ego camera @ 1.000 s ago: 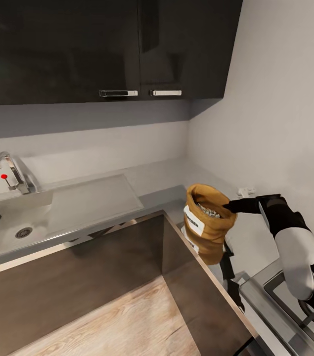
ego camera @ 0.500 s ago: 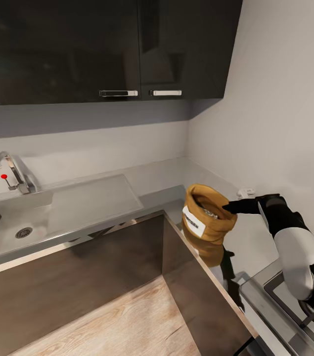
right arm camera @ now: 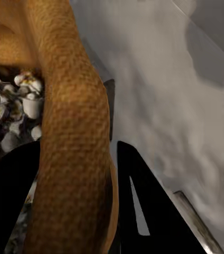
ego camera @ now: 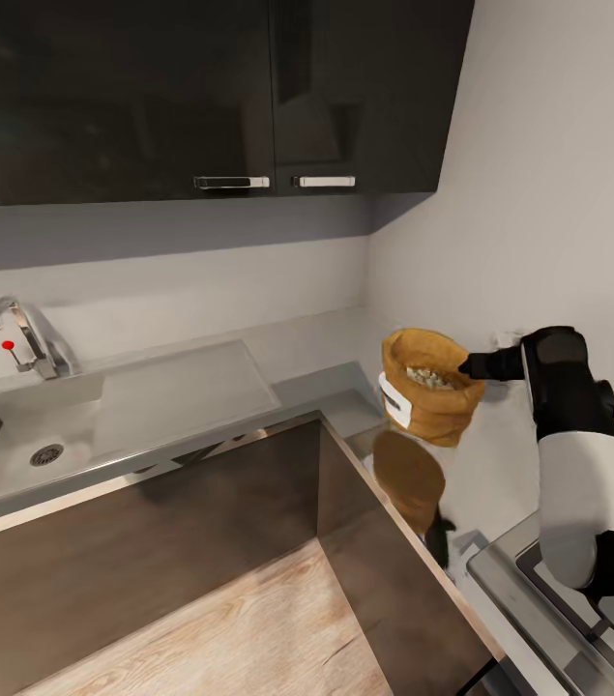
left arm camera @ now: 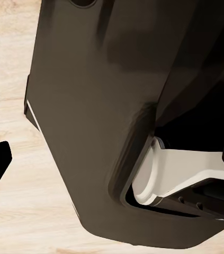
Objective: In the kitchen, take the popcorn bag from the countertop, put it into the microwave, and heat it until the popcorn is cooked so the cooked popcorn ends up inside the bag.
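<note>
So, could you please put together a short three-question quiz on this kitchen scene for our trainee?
1. True or false: the popcorn bag rests on the countertop.
2. Which gripper holds the bag's rim? A) left B) right C) neither
3. Fill in: the sink has a faucet with a ___ dot on it.

Key:
1. False: it hangs clear above its reflection on the glossy top.
2. B: the right wrist view shows the fingers on either side of the rim, popcorn inside.
3. Red.
</note>
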Tool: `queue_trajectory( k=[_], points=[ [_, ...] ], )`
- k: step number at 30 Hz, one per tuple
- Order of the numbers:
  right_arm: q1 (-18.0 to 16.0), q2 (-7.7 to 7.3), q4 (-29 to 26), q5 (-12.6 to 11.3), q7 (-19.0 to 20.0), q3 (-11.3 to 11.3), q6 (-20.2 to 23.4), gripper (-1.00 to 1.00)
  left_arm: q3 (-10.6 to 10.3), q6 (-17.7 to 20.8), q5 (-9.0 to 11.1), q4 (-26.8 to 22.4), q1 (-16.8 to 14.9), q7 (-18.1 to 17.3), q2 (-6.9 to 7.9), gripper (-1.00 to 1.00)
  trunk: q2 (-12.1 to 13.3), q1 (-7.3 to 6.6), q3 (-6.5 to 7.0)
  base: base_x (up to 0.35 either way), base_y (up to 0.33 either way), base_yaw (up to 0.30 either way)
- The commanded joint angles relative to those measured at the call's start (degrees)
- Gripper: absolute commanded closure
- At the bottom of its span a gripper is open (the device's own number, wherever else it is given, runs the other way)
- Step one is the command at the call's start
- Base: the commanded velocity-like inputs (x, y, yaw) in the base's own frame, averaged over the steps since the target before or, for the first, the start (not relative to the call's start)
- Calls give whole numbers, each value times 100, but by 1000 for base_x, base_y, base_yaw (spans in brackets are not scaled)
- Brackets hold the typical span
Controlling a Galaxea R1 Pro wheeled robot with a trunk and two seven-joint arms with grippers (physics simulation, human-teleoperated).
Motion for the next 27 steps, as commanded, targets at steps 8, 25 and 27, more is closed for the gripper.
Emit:
queue_trajectory(
  k=[8, 25, 27],
  points=[
    [-4, -38, -632, 76, 19, 380, 13, 100, 63, -8, 26, 4, 0, -1, -24, -100, -4, 1, -7, -65, 40, 0],
    [-4, -6, -632, 77, 27, 363, 13, 100, 29, 6, -25, 6, 0, -6, -30, -100, -4, 1, -7, -225, 242, 0],
    [-4, -6, -630, 73, 27, 363, 13, 100, 28, 5, -25, 6, 0, -12, -30, -100, -4, 1, -7, -178, 286, 0]
  ],
)
